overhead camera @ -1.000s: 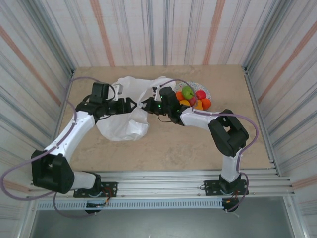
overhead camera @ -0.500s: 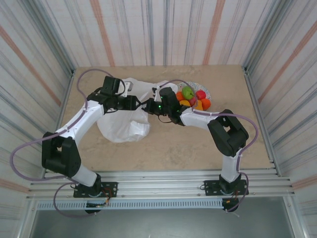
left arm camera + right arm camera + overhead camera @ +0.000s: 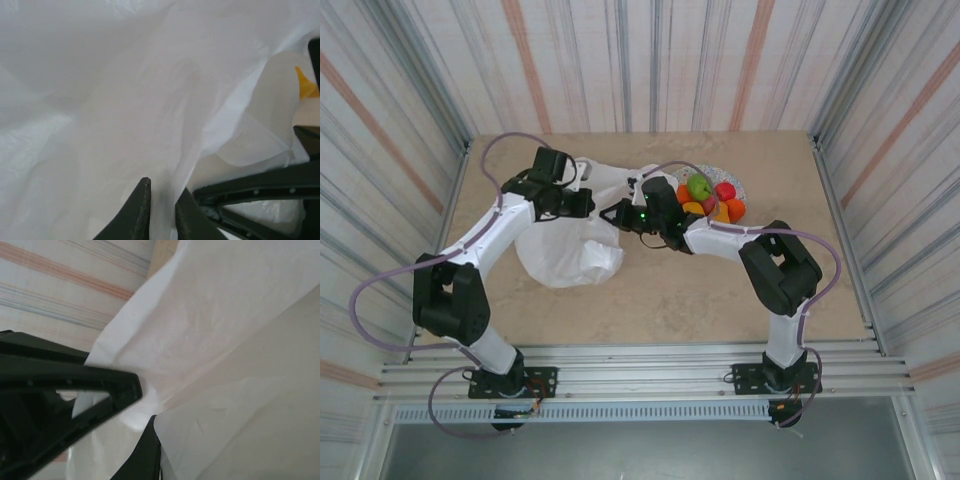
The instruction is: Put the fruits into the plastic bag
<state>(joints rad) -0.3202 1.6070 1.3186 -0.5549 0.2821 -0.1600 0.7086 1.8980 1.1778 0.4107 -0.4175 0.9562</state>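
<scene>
Status: we're at the bag-opening step, no fruit moved yet.

- Bag: the plastic bag (image 3: 565,250) lies crumpled on the counter (image 3: 700,290), left of centre. From above we see no clear gap at the mouth.
- Left hand (image 3: 588,204): at the bag's back right edge. In the left wrist view its fingers (image 3: 140,210) are nearly together with a fold of film between them. We read it as closed on the bag.
- Right hand (image 3: 613,212): just beside the left hand, facing it, on the same edge. In the right wrist view the sheet's edge runs in between its two fingers. It's narrow, and we read it as pinching the bag too.
- Fruits (image 3: 708,200): piled on the speckled plate (image 3: 732,178), just right of the right hand, toward the back of the counter. The green apple (image 3: 699,186) sits on top, with a red one (image 3: 724,191) and orange ones beside it. We can't get an exact count because the arm covers part of the pile.
- No colour shows through the film in the top view, so we judge the bag empty.

Done: both hands have the bag's edge.
Left: spread the mouth, free one hand, then carry each fruit over. That's the whole transfer, so we're early.

Risk: the film is thin and the two pinches sit very close. Pulling apart may slip a layer, or drag both layers together and keep the mouth shut.
</scene>
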